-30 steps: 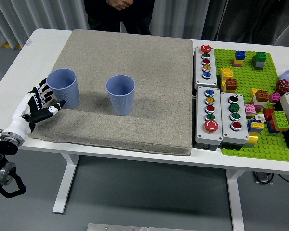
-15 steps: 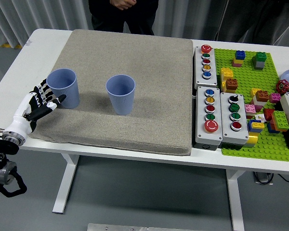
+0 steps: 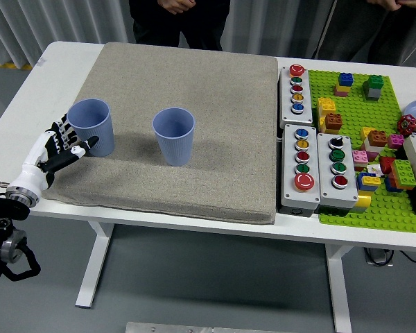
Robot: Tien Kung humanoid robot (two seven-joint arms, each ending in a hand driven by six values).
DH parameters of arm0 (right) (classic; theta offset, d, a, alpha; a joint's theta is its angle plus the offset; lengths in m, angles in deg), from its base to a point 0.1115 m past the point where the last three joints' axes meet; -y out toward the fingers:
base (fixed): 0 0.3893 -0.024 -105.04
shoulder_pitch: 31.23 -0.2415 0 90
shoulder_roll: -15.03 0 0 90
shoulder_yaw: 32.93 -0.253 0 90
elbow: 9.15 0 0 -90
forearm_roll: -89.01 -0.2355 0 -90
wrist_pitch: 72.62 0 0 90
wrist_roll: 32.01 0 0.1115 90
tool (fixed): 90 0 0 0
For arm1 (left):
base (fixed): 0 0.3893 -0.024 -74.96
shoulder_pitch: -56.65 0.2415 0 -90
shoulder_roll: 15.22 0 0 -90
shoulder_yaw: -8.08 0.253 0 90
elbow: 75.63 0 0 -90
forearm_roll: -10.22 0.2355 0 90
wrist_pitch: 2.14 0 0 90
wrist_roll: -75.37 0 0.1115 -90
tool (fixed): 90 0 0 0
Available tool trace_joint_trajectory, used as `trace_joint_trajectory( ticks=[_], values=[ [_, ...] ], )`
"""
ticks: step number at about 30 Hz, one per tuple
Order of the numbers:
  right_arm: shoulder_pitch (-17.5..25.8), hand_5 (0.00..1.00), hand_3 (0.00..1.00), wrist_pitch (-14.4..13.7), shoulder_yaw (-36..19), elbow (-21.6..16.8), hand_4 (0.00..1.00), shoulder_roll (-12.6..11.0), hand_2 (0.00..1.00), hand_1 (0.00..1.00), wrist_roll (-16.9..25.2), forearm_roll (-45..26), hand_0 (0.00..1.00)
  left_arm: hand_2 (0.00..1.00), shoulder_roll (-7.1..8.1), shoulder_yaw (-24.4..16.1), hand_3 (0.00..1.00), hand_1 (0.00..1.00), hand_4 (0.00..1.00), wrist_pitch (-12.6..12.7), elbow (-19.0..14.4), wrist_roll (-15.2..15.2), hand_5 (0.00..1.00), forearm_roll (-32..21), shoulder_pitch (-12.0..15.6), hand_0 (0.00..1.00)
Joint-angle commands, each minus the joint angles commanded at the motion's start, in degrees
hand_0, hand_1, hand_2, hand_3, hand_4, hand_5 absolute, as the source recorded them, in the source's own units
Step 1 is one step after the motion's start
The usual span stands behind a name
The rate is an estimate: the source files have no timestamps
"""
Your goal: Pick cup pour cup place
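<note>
Two blue-grey cups stand upright on the tan mat point(image 3: 194, 76). The left cup point(image 3: 91, 127) is near the mat's left edge. The second cup point(image 3: 173, 136) stands to its right, near the mat's middle. My left hand point(image 3: 61, 146) is just left of the left cup, at its lower side, with the fingers spread and open. The thumb tip reaches the cup's base but the hand does not grasp it. My right hand is out of view.
Three grey button boxes point(image 3: 297, 89) point(image 3: 302, 166) point(image 3: 338, 170) lie right of the mat. A green baseplate point(image 3: 395, 208) with several toy bricks fills the far right. A person in dark clothes point(image 3: 179, 17) stands at the far side.
My left hand has crept slightly up and right toward the left cup. The cups have not moved.
</note>
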Motion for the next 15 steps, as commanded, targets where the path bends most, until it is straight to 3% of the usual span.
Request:
trace_joint_trajectory(
  ticks=[15],
  values=[
    [-0.2, 0.266, 0.619, 0.0, 0.2, 0.0, 0.002, 0.1, 0.657, 0.672, 0.0, -0.2, 0.716, 0.998, -0.61, 1.3, 0.998, 0.94, 0.904, -0.2, 1.9, 0.5, 0.267, -2.1, -1.6, 0.945]
  ],
)
